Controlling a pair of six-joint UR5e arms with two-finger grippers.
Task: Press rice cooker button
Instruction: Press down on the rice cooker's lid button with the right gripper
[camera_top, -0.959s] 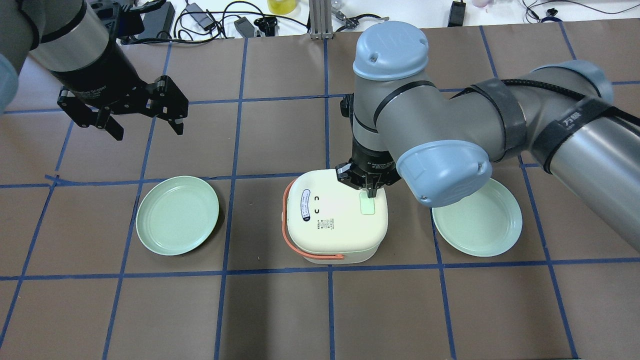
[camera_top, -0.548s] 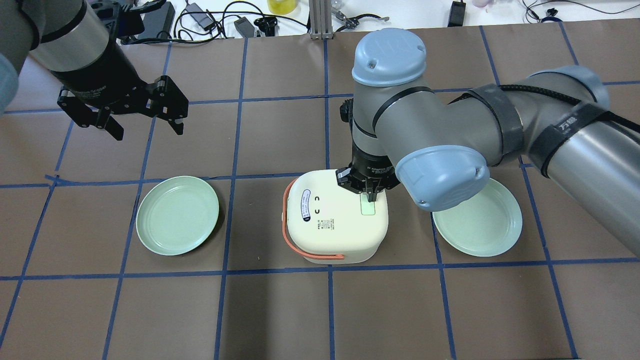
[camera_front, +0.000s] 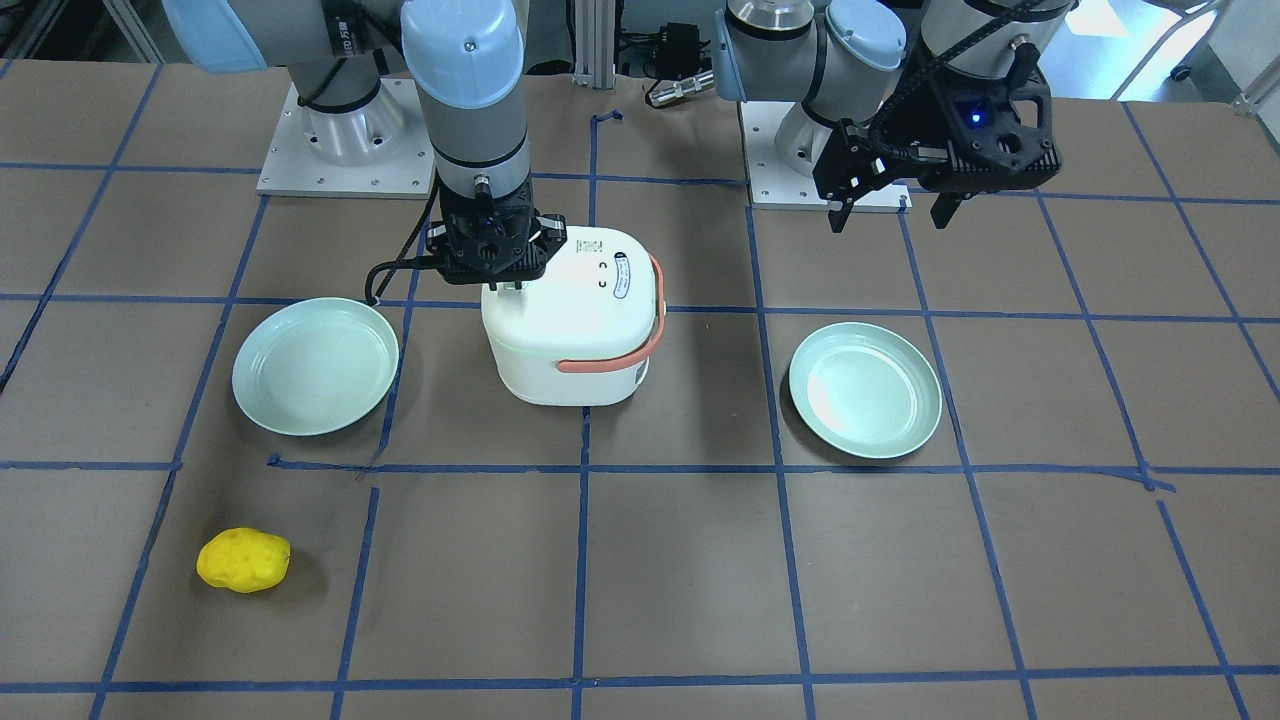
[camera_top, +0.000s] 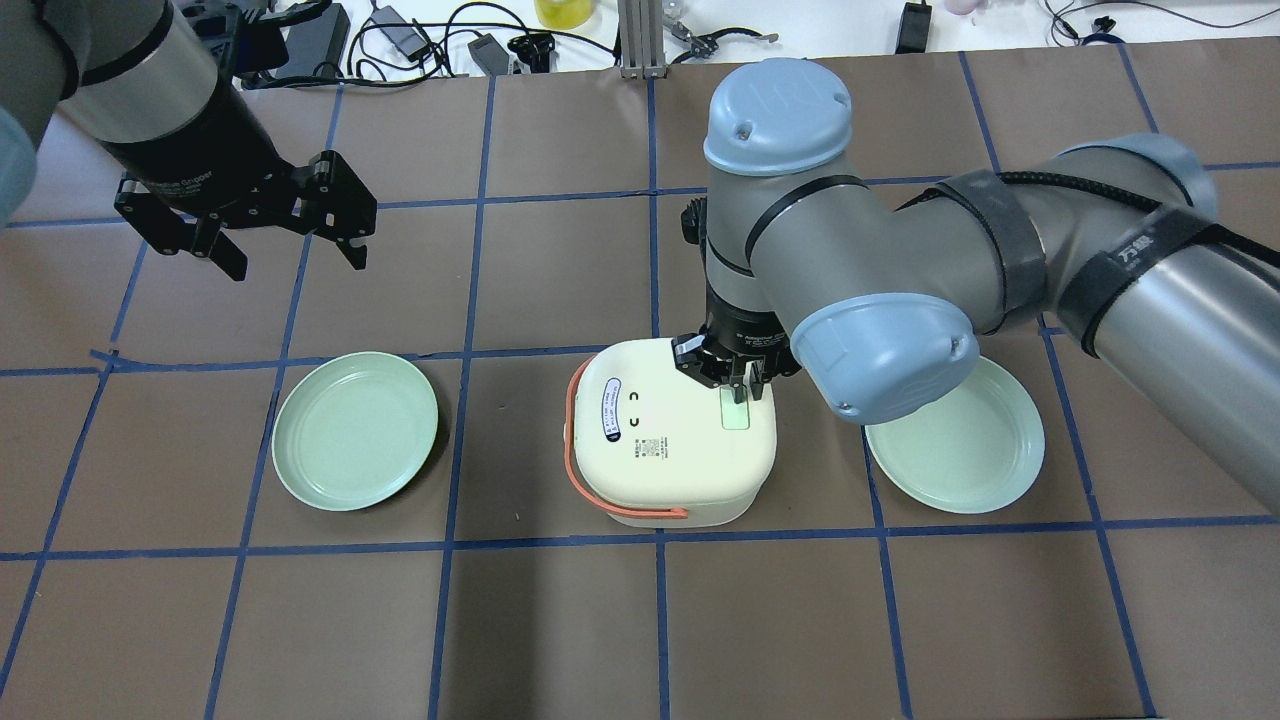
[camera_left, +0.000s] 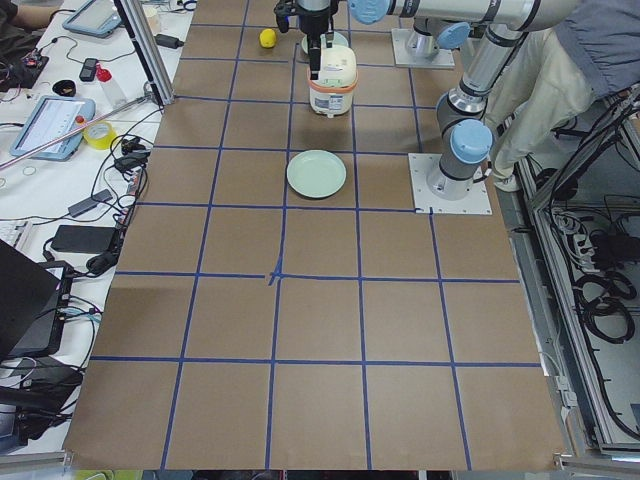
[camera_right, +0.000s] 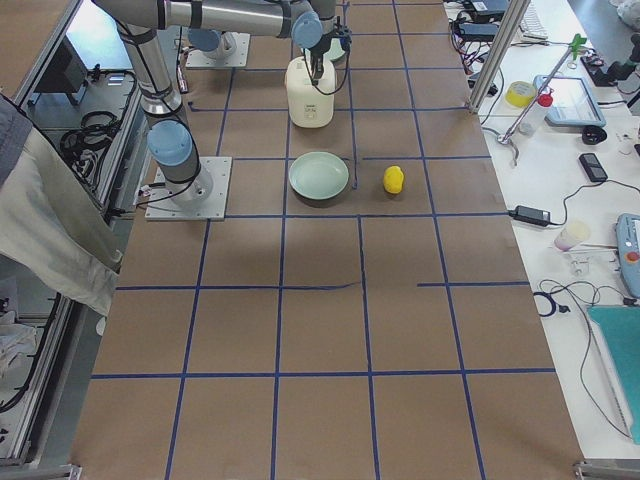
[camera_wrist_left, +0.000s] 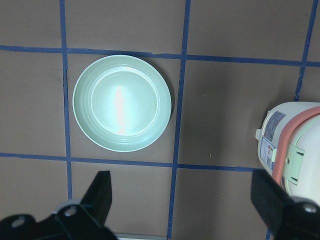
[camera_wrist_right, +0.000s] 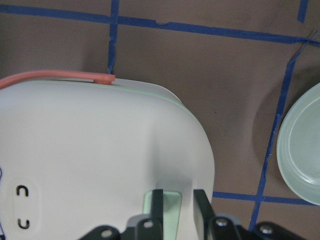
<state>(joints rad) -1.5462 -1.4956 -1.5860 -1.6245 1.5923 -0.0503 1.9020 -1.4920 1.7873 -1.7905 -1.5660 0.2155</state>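
A white rice cooker (camera_top: 670, 440) with an orange handle stands mid-table; it also shows in the front view (camera_front: 575, 320) and the right wrist view (camera_wrist_right: 100, 150). Its pale green button (camera_top: 736, 415) sits on the lid's right side. My right gripper (camera_top: 740, 392) points straight down with its fingers drawn close together, and their tips rest at the button's far edge. In the right wrist view the two fingertips (camera_wrist_right: 158, 200) straddle the button (camera_wrist_right: 172, 202). My left gripper (camera_top: 298, 265) is open and empty, hovering high over the far left of the table.
One green plate (camera_top: 355, 430) lies left of the cooker and another (camera_top: 955, 435) lies right of it, partly under my right arm. A yellow lumpy object (camera_front: 243, 560) lies near the operators' edge. Cables and gear line the far edge.
My right arm has stayed in place and its fingertips have parted a little. The left arm has not moved.
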